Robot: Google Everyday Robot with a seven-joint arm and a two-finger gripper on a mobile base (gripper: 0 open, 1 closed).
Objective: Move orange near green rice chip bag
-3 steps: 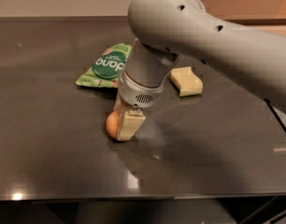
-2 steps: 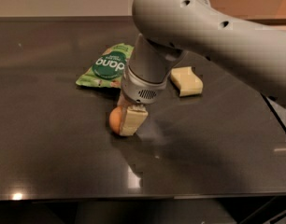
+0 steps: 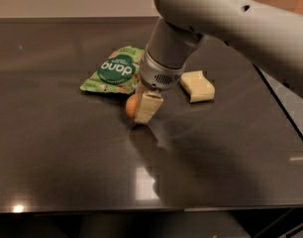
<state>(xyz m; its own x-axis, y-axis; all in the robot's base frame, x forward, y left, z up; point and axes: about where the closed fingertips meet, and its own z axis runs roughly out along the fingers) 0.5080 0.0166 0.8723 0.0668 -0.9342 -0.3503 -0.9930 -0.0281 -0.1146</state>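
The orange (image 3: 130, 107) sits between the fingers of my gripper (image 3: 135, 113), just in front of the lower right corner of the green rice chip bag (image 3: 113, 71). The bag lies flat on the dark table (image 3: 52, 148), its "dang" logo facing up. The gripper comes down from the grey arm at the upper right and is shut on the orange. One pale finger (image 3: 146, 108) covers the orange's right side. The orange is at or just above the table surface; I cannot tell which. A small gap separates it from the bag.
A pale yellow sponge block (image 3: 197, 86) lies to the right of the gripper, behind the arm's wrist. The table's right edge (image 3: 285, 118) runs diagonally, and its front edge is near the bottom of the view.
The gripper has carried the orange away from the front of the table and slightly right, closer to the bag. Bag and sponge have not moved.
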